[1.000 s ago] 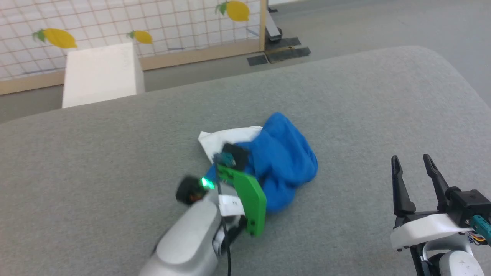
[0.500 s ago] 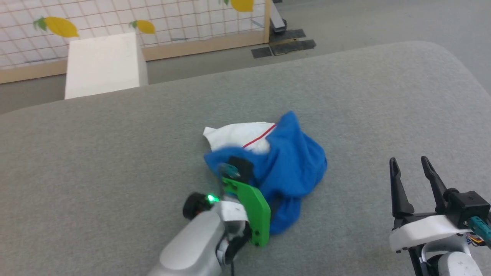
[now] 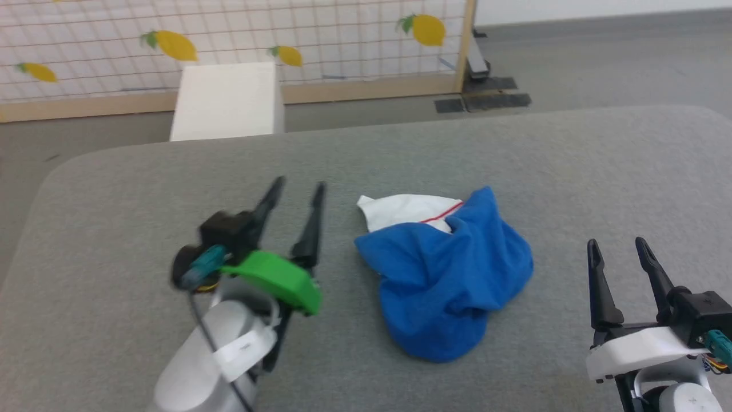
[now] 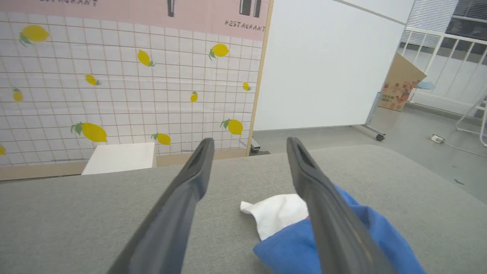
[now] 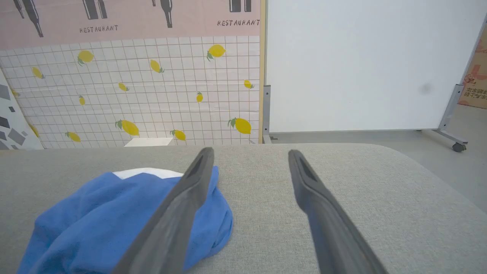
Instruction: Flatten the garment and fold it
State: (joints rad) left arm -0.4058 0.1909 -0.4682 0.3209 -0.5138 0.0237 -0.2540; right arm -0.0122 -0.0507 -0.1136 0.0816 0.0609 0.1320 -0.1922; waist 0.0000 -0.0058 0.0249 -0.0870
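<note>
While clear of the garment (image 3: 446, 286), left tool (image 3: 300, 184) and right tool (image 3: 616, 242) splayed; "RESTAURANT" on pink banner (image 5: 125, 15).

Garment (image 3: 446, 286) lies bunched on the padded table (image 3: 114, 200), about mid-table. Left gripper (image 3: 300, 184) is just left of it, not touching. Right gripper (image 3: 616, 242) is off to its right, apart. Box (image 3: 229, 100) stands behind the table's far edge, left side, with the partition (image 3: 86, 51) behind the box.

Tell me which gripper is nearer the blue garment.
Left. The left gripper hovers close beside the garment, on its left; the right gripper stands farther off, on its right.
</note>
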